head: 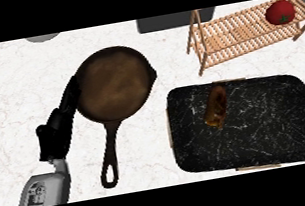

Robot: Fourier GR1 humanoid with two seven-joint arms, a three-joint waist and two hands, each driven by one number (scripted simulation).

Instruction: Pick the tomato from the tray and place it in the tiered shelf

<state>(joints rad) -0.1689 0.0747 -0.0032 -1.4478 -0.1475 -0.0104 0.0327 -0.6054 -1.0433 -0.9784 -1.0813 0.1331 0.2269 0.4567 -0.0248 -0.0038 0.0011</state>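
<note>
- Head view: the tomato (279,11) sits on the tiered shelf (238,35), far right.
- Left hand (58,123) released, fingers straight, just beside the skillet's (112,89) left rim.
- Dark tray (279,124) lies near right.

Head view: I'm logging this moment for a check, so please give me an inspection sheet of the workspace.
Surface: white marbled counter, no spills seen.
Job's things: tomato sits on the wooden tiered shelf, upper right; dark tray holds no tomato.
Clutter: skillet left of the tray; brown food item lying on the tray.
Hands: left hand open alongside the skillet's left rim, holding nothing; right hand not in view.
Cables: nothing seen.
Surroundings: grey object and dark grey box, both cut off at the far edge.
</note>
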